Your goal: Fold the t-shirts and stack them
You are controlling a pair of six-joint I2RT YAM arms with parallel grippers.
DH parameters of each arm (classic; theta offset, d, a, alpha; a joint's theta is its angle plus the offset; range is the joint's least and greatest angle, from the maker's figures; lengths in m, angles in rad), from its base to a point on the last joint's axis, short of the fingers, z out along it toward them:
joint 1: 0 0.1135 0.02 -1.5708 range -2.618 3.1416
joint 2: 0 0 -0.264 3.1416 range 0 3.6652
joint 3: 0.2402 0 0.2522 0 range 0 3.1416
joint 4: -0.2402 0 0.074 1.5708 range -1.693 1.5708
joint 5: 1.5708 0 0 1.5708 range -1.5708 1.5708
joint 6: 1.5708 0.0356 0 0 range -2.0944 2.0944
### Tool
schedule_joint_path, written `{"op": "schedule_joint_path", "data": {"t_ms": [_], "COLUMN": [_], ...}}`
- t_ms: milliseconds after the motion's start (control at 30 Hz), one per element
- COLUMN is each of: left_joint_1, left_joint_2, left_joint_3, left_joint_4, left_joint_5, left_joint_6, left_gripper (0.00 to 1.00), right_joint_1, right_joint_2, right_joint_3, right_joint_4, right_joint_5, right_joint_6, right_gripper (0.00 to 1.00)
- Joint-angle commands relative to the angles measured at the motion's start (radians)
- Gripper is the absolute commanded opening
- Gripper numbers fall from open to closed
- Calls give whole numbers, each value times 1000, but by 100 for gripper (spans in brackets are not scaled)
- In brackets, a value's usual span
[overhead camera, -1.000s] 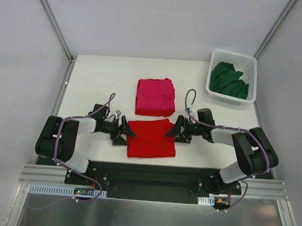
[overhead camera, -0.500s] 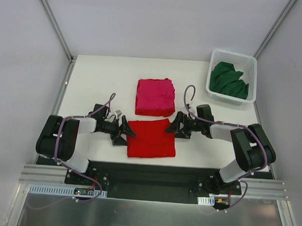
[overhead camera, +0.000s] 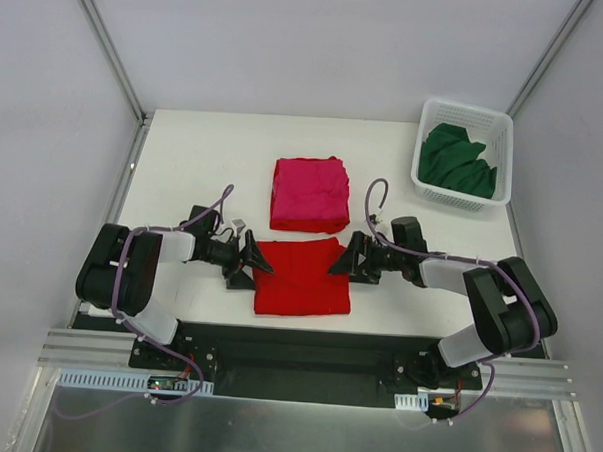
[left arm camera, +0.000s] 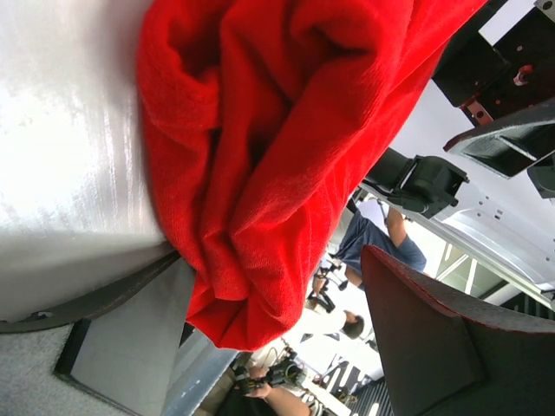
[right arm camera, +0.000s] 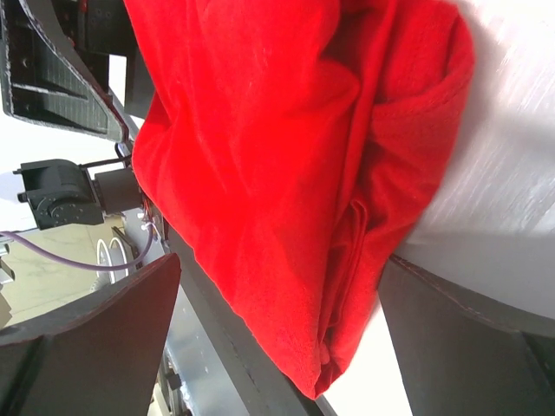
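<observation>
Presently the bright red folded cotton t-shirt (overhead camera: 301, 278) is laid on the white table (overhead camera: 194, 161) close to the middle of its near edge, with its longer axis running roughly parallel to that edge. The left gripper (overhead camera: 248, 265) is set against the shirt's left short end and the right gripper (overhead camera: 346, 260) against its right short end. The garment is thus bracketed between the two, each pointing inward along the long axis. Both are placed at the far half of the shirt rather than at its near corners.

Both grippers are held with their jaws spread wide. In the wrist views the bunched red edge is seen between the parted fingers, but no clamping is shown, so nothing is judged to be held yet. Neither arm is favoured, since each is as near to its own end as the other.

The magenta-pink folded t-shirt (overhead camera: 309, 192) is found just beyond the red one, toward the far edge and nearly in line with it. The dark green t-shirt (overhead camera: 459, 161) is left crumpled in the white plastic lattice basket (overhead camera: 448, 198) at the far right corner. A closing of both grippers on the two ends, then a carry toward the far edge onto the magenta shirt, is judged to be what the coming move calls for.
</observation>
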Motion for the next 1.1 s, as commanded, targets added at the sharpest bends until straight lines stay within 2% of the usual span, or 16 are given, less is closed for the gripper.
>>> {"op": "schedule_joint_path", "data": {"t_ms": [0, 267, 500, 667, 700, 733, 800, 1067], "left_joint_1": [-8, 1, 30, 27, 27, 27, 27, 5], "left_joint_2": [24, 79, 102, 85, 84, 82, 97, 119], "left_joint_3": [28, 103, 115, 98, 98, 97, 97, 92], "left_joint_4": [-7, -114, -127, -127, -127, -128, -127, -121], "left_joint_5": [-94, -181, -178, -184, -186, -191, -191, -191], "left_joint_6": [62, 157, 171, 162, 162, 162, 157, 150], "left_gripper": [78, 79, 78, 64, 59, 47, 39, 43], "right_joint_1": [11, 15, 11, 13, 13, 13, 11, 34], "right_joint_2": [-2, -34, -34, -16, -10, -4, 16, 96], "right_joint_3": [-55, -21, 0, -4, -6, -8, -15, 0], "right_joint_4": [-132, -188, -216, -205, -195, -190, -155, -69], "right_joint_5": [104, 100, 104, 126, 129, 132, 132, 78], "right_joint_6": [-42, -60, -71, -65, -59, -52, -43, 7], "right_gripper": [98, 97, 97, 99, 97, 92, 89, 88]}}
